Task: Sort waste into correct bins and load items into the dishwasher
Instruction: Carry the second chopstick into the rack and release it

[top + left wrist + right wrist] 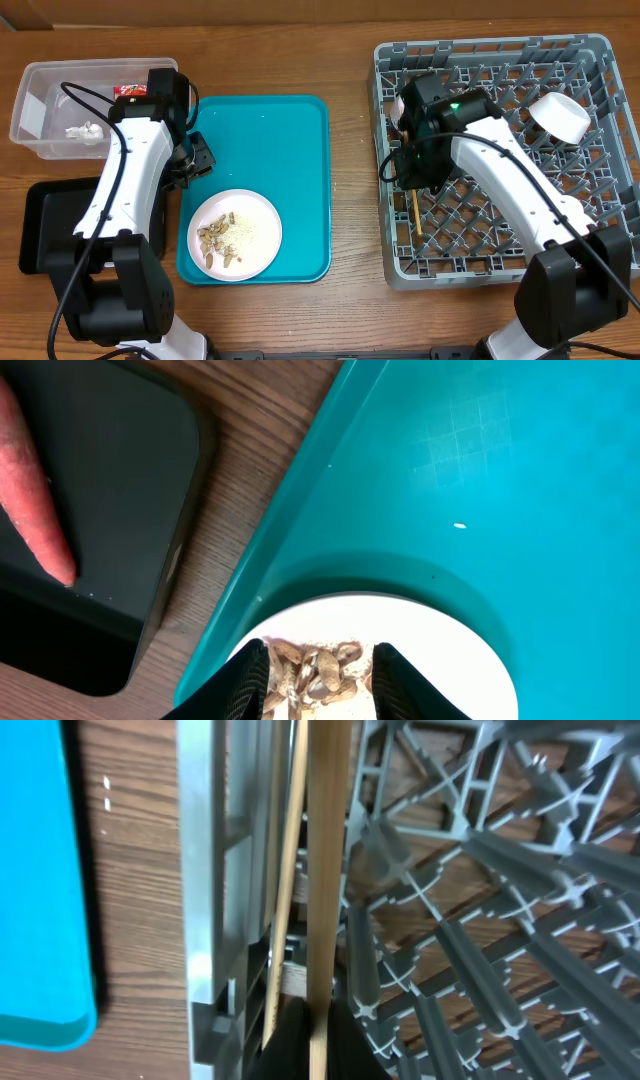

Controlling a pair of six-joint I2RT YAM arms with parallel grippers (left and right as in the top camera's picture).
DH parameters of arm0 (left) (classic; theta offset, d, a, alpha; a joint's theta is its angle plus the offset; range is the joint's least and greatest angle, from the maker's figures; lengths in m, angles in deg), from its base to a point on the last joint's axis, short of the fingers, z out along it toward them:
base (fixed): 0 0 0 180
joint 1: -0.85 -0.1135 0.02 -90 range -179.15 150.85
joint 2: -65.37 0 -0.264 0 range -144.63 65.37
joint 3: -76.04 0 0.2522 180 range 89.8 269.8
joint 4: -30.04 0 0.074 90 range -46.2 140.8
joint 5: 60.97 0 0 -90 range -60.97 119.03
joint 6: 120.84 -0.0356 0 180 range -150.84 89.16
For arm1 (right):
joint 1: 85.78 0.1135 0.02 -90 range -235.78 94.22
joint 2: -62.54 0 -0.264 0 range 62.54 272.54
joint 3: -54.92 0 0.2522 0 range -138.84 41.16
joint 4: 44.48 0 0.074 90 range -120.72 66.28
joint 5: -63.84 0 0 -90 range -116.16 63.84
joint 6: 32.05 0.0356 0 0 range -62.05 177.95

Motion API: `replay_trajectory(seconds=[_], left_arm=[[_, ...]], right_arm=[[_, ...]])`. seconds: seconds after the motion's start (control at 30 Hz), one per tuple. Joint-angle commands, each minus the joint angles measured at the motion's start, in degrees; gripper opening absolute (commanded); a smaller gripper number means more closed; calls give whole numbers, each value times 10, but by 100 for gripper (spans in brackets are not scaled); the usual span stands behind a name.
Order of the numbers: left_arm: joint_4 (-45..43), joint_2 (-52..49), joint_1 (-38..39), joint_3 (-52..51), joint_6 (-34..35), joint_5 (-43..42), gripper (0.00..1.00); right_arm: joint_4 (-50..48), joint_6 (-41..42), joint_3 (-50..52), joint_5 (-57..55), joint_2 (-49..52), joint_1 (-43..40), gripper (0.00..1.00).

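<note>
A white plate (262,235) with beige food scraps (217,243) sits on the teal tray (280,130). My left gripper (320,670) is open high above the teal tray's left edge. An orange carrot (30,490) lies in the black tray (110,510). The clear tub (40,85) holds a red wrapper (130,90) and a white tissue (85,130). My right gripper (318,1040) is shut on a wooden chopstick (325,870) inside the grey dish rack's (210,870) left wall. A second thin chopstick (285,910) lies beside it. A white bowl (558,115) rests in the rack (590,200).
The black tray (50,215) lies at the left, partly under my left arm. The teal tray (450,480) has a raised rim next to the plate. Bare wooden table shows between the teal tray and the rack.
</note>
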Motion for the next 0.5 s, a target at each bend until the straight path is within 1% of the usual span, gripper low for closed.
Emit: replay_trajectory(seconds=[0.0, 0.13, 0.27, 0.4, 0.47], left_arm=[[0, 15, 6, 12, 2, -3, 41], [0, 15, 6, 12, 2, -7, 45], [2, 15, 6, 12, 2, -8, 45], [2, 15, 6, 12, 2, -18, 46], [3, 15, 7, 12, 2, -27, 46]], right_arm=[[-18, -8, 5, 5, 2, 2, 6], [-27, -8, 5, 19, 2, 2, 12], [-29, -8, 5, 30, 2, 2, 18], [-24, -8, 5, 30, 2, 2, 20], [-17, 1, 4, 30, 0, 2, 24]])
